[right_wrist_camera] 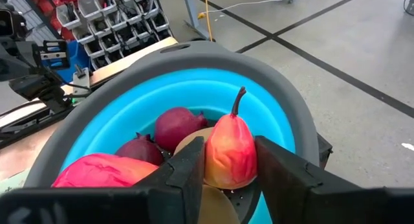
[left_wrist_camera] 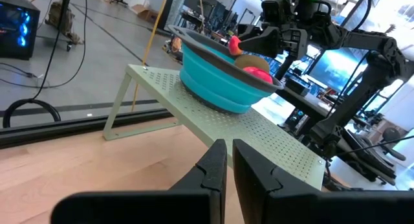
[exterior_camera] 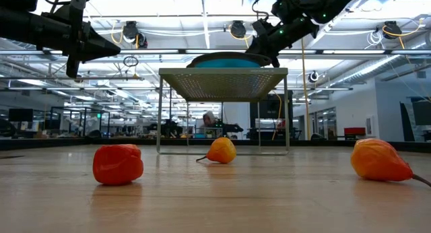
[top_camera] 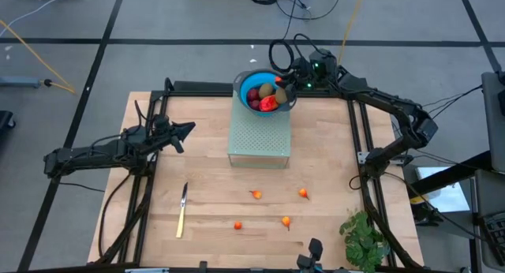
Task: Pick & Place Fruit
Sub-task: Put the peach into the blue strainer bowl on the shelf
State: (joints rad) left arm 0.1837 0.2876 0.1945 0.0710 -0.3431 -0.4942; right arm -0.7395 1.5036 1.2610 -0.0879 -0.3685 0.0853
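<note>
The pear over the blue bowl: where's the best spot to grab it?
Grip the pear across its wide lower body, coming from above: it is held stem-up above the fruit in the bowl. The right pincer already brackets that belly.

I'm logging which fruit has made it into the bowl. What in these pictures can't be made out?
- Contents of the blue bowl with grey rim: in the low view its wall and the pale green perforated stand hide the fruit.
- Full count: in the right wrist view the right gripper, closed on the red-and-yellow pear-shaped piece, covers the bowl's bottom.
- Small orange fruits: too small in the high view for detail.
- Fourth orange fruit: missing from the low view.
</note>
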